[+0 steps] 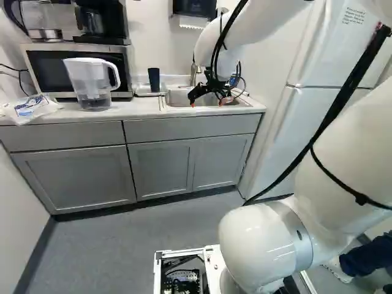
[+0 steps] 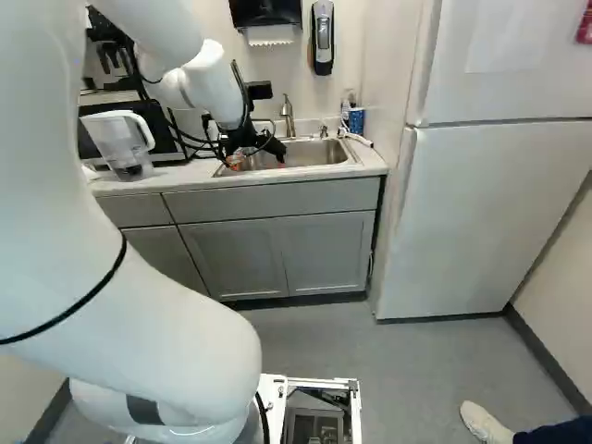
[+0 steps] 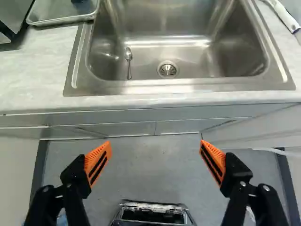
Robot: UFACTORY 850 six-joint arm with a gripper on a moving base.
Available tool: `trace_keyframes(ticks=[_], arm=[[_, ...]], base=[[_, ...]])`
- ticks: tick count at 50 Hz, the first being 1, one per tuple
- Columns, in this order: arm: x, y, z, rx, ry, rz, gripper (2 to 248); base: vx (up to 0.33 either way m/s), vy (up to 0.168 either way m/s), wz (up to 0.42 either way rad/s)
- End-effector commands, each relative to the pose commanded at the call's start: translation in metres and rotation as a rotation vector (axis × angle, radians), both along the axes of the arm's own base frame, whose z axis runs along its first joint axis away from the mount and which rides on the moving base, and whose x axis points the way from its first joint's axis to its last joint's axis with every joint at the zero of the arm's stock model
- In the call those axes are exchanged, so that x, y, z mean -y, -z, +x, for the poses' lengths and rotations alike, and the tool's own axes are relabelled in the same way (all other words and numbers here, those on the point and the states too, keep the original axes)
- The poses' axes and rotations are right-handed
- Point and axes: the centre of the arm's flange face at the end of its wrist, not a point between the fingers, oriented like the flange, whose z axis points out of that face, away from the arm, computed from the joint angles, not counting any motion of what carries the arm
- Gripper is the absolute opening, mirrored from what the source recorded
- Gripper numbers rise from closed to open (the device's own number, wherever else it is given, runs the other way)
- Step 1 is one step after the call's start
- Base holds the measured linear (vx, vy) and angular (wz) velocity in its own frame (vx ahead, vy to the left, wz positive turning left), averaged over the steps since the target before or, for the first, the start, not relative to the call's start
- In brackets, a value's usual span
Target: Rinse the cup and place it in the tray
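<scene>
A kitchen, by the look of it: a steel sink (image 3: pixel 188 56) with a tap (image 2: pixel 288 116) in a pale countertop (image 3: pixel 33 70), grey cabinets (image 1: pixel 79 177) below, a fridge (image 2: pixel 499 213) alongside, plus a microwave (image 1: pixel 49 70), a coffee maker (image 1: pixel 92 21) and a water pitcher (image 1: pixel 92 76)

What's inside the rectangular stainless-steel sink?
A small silver spoon lies in the sink, beside the round metal drain. Whatever is beneath the drain is covered and can't be seen.

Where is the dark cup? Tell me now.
In the left base view, the dark cup stands on the tray, between the microwave and the sink.
</scene>
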Motion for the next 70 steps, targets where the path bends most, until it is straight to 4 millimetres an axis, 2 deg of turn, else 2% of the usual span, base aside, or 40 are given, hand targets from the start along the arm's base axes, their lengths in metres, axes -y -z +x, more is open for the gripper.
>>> trace_keyframes(ticks=[25, 70], arm=[[0.0, 0.0, 0.0, 0.0, 0.0, 0.0, 247], [0.0005, 0.0046, -0.0013, 0.01, 0.0, 0.002, 247]], base=[[-0.156, -0.075, 0.02], [-0.002, 0.0, 0.001]])
